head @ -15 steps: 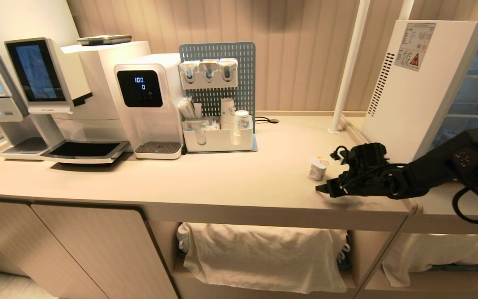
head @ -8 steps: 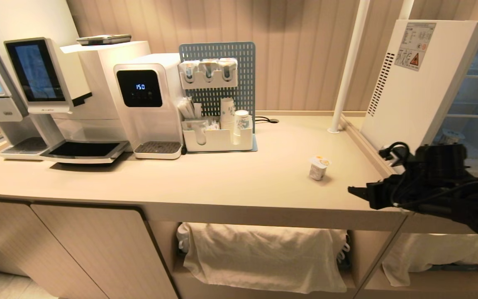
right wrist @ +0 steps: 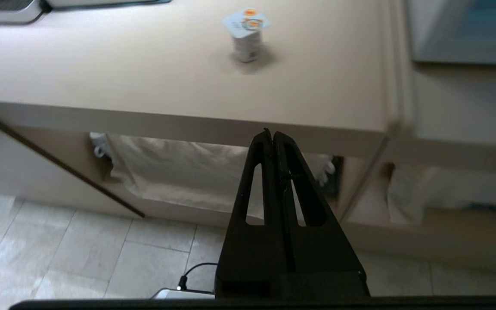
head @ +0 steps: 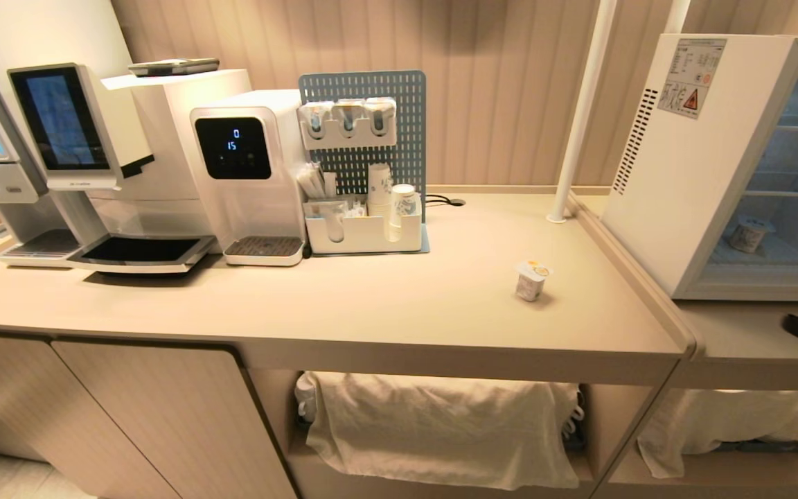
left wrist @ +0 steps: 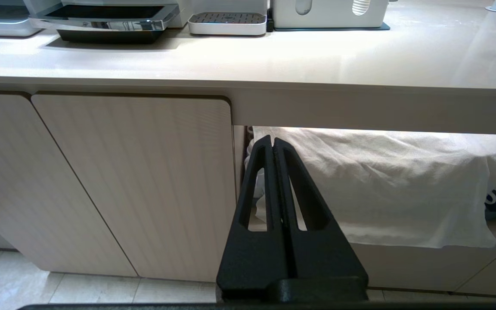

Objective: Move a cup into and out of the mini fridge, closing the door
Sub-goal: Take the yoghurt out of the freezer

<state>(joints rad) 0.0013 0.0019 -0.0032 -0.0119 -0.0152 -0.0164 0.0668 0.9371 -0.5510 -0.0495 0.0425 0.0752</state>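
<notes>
A small white cup (head: 531, 280) with an orange-marked foil lid stands alone on the beige counter, also shown in the right wrist view as the cup (right wrist: 246, 38). The white mini fridge (head: 690, 152) stands at the right with its inside showing, and a second small cup (head: 747, 234) sits on its floor. The door is out of view. My right gripper (right wrist: 272, 134) is shut and empty, raised in front of the counter's edge and well back from the cup. My left gripper (left wrist: 271, 140) is shut and empty, parked below the counter before the cabinets.
A coffee machine (head: 80, 138), a water dispenser (head: 246, 166) and a pegboard organiser with paper cups (head: 364, 208) line the back left of the counter (head: 371, 305). A white pole (head: 582, 111) rises beside the fridge. White cloth (head: 440, 430) hangs in the open shelf below.
My right arm has drawn back from beside the cup, moving right and up until only a dark tip shows at the head view's edge. Its jaws have shut. The cup has stayed put.
</notes>
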